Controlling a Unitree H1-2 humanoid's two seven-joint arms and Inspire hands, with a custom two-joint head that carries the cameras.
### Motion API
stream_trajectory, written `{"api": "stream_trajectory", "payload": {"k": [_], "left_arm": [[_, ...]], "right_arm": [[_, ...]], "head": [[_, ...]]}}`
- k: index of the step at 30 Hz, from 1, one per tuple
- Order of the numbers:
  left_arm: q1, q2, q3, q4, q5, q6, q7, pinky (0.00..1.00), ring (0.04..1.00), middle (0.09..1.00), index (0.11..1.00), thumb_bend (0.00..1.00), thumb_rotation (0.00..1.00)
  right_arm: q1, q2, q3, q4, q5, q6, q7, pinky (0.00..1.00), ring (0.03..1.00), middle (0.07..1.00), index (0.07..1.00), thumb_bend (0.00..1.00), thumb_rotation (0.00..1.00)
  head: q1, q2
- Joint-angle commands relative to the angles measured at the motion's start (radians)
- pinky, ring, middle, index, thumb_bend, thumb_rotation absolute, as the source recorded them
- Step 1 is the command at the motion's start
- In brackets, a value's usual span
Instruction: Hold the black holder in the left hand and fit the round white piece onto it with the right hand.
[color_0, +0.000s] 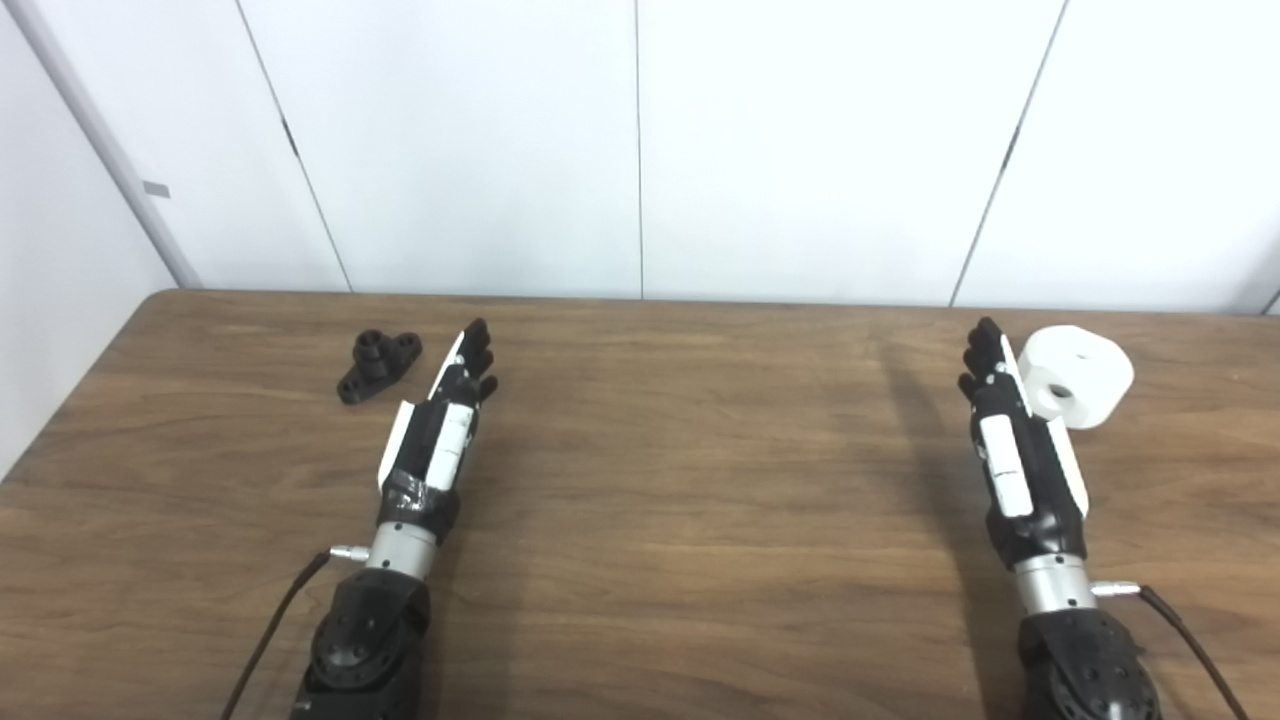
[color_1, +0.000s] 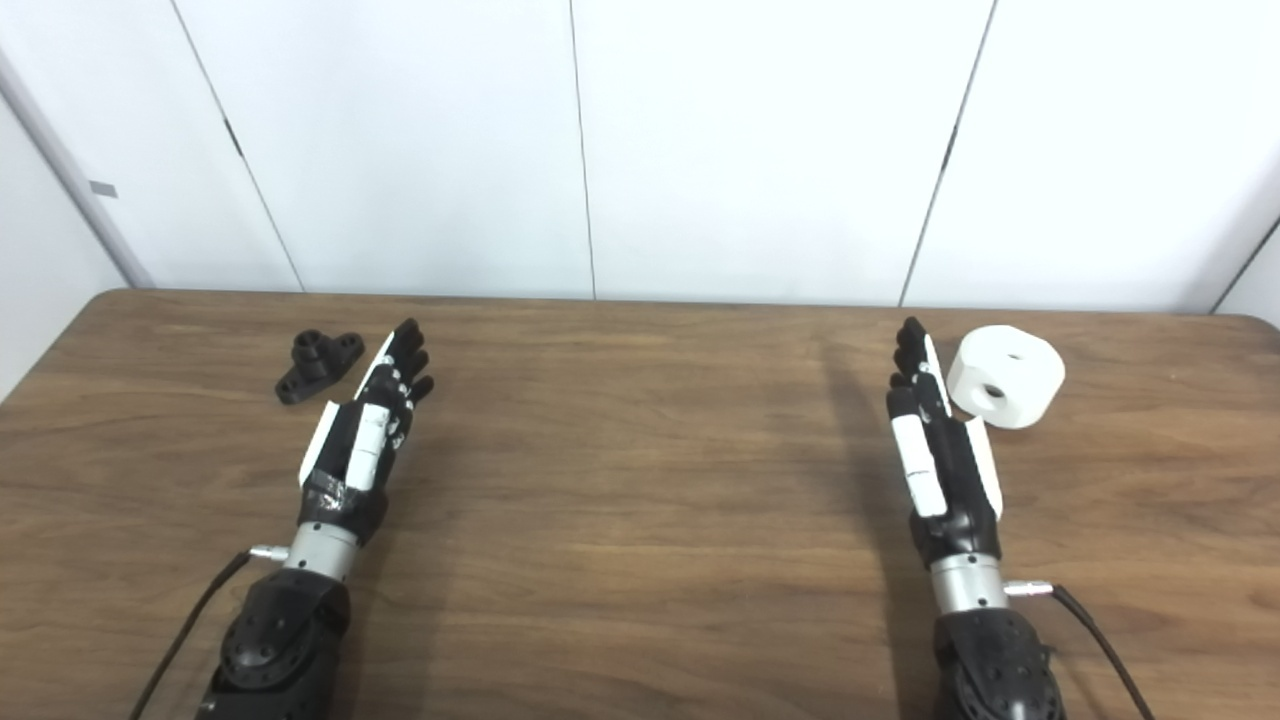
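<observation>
The black holder (color_0: 378, 365) lies on the wooden table (color_0: 700, 480) at the far left, a small flat base with a short round post. My left hand (color_0: 447, 415) rests just right of it, fingers stretched out, holding nothing. The round white piece (color_0: 1076, 376) sits at the far right, a thick disc with a hole in its side and a small one on top. My right hand (color_0: 1010, 430) lies edge-on just left of the white piece, fingers straight, empty. Neither hand touches its object.
White wall panels (color_0: 640, 150) rise right behind the table's far edge. The table's left edge runs diagonally near the holder. Black cables (color_0: 270, 630) trail from both wrists toward the front edge.
</observation>
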Motion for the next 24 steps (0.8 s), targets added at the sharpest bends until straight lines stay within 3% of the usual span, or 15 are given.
{"api": "stream_trajectory", "payload": {"k": [1, 21, 24], "left_arm": [[0.041, -0.006, -0.002, 0.059, -0.007, -0.038, -0.001, 0.98, 1.000, 1.000, 1.000, 0.84, 0.89], [0.045, -0.006, -0.004, 0.065, 0.002, -0.063, 0.001, 0.97, 1.000, 1.000, 1.000, 0.84, 0.88], [0.051, 0.011, -0.022, 0.042, 0.121, -0.099, 0.056, 0.91, 0.966, 0.986, 0.992, 0.75, 0.85]], "right_arm": [[0.052, 0.022, 0.008, 0.078, 0.008, -0.025, 0.002, 0.99, 1.000, 1.000, 1.000, 0.44, 0.93], [0.058, 0.024, 0.009, 0.081, -0.006, -0.029, -0.007, 0.99, 1.000, 1.000, 1.000, 0.43, 0.93], [0.061, 0.022, 0.008, 0.076, -0.004, -0.029, -0.005, 0.99, 1.000, 1.000, 1.000, 0.41, 0.93]], "head": [[0.000, 0.001], [0.021, -0.025], [0.046, -0.029]]}}
